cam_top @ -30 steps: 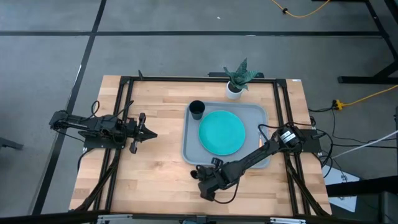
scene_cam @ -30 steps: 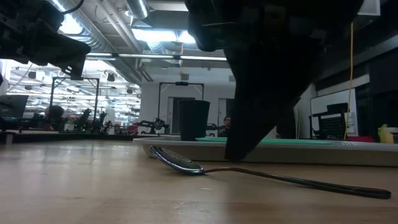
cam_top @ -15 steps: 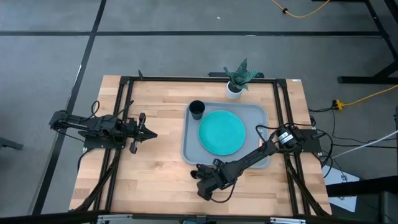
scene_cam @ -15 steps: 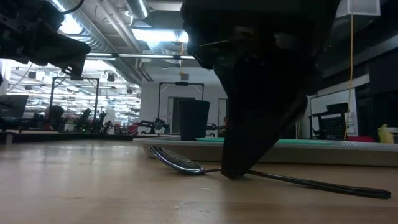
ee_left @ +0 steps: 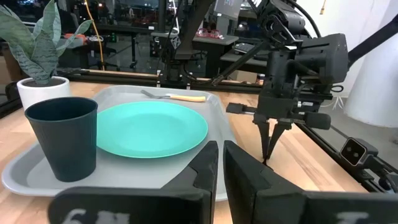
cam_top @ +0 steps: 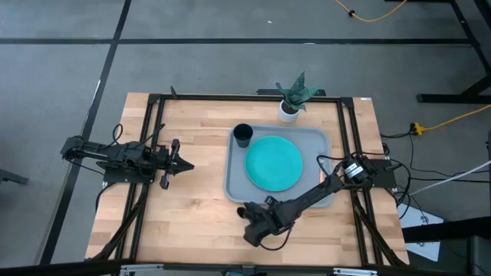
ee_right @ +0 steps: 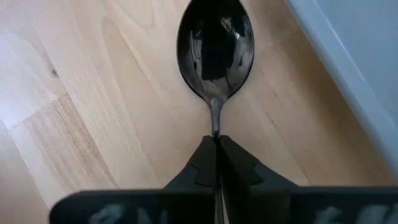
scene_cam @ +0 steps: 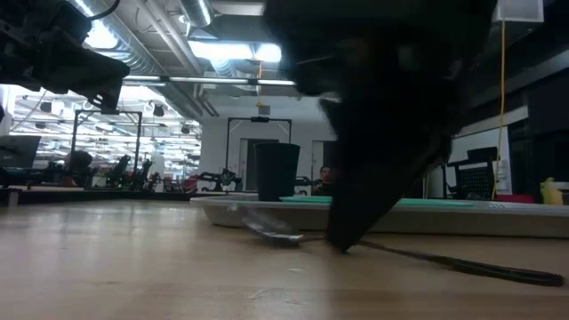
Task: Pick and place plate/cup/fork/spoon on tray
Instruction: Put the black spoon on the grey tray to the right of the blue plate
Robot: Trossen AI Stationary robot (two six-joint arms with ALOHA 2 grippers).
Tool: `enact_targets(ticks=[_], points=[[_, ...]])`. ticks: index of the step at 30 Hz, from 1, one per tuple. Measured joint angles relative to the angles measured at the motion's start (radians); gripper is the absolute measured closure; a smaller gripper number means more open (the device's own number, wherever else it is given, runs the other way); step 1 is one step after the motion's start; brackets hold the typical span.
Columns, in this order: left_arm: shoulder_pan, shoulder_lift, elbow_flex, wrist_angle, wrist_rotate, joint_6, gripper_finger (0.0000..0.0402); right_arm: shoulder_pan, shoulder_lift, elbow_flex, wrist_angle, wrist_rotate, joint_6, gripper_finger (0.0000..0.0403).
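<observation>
The dark spoon (ee_right: 216,53) lies on the wood table just off the near left corner of the grey-blue tray (cam_top: 230,188). My right gripper (ee_right: 217,144) stands over it, shut on it; it also shows in the high view (cam_top: 247,216). The teal plate (cam_top: 273,163) and the black cup (cam_top: 242,135) stand on the tray. The tan-handled fork (ee_left: 174,96) lies on the tray to the right of the plate. My left gripper (cam_top: 186,163) hangs shut and empty above the table's left part. My right gripper pinches the spoon's thin neck (ee_right: 214,124), just behind the bowl, between its two fingertips. The fingers slant down from above and close across the handle. The handle's free end (scene_cam: 507,271) rests on the table. Whether the bowl (scene_cam: 271,233) is off the wood I cannot tell.
A white pot with a green plant (cam_top: 291,98) stands at the table's far edge behind the tray. Black frame rails (cam_top: 149,153) run along the left and right sides of the table. Bare wood lies between my left gripper and the tray.
My right gripper has come down onto the spoon's neck. The spoon's bowl end has shifted a little along the table, while the handle's free end has stayed on the wood.
</observation>
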Motion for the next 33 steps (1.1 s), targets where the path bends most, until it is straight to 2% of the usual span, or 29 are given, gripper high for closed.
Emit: enact_targets(ticks=[4, 7, 10, 12, 16, 21, 28, 33], points=[[0.0, 0.0, 0.0, 0.0, 0.0, 0.0, 0.0382, 0.042, -0.086, -0.003, -0.049, 0.084, 0.04, 0.0399], [0.0, 0.0, 0.0, 0.0, 0.0, 0.0, 0.0382, 0.085, -0.158, 0.002, -0.115, 0.229, 0.13, 0.04], [0.0, 0.0, 0.0, 0.0, 0.0, 0.0, 0.0382, 0.127, -0.212, -0.001, -0.265, 0.377, 0.277, 0.0401], [0.0, 0.0, 0.0, 0.0, 0.0, 0.0, 0.0382, 0.15, -0.249, 0.002, -0.416, 0.438, 0.432, 0.0401], [0.0, 0.0, 0.0, 0.0, -0.001, 0.0, 0.0382, 0.186, -0.256, -0.002, -0.744, 0.416, 0.81, 0.0401], [0.0, 0.0, 0.0, 0.0, -0.002, 0.0, 0.0382, 0.195, -0.259, -0.023, -0.936, 0.353, 1.085, 0.0402], [0.0, 0.0, 0.0, 0.0, -0.003, 0.0, 0.0382, 0.136, -0.319, -0.18, -0.926, 0.283, 1.177, 0.0402], [0.0, 0.0, 0.0, 0.0, -0.003, 0.0, 0.0382, 0.08, -0.432, -0.378, -0.772, 0.287, 1.184, 0.0401]])
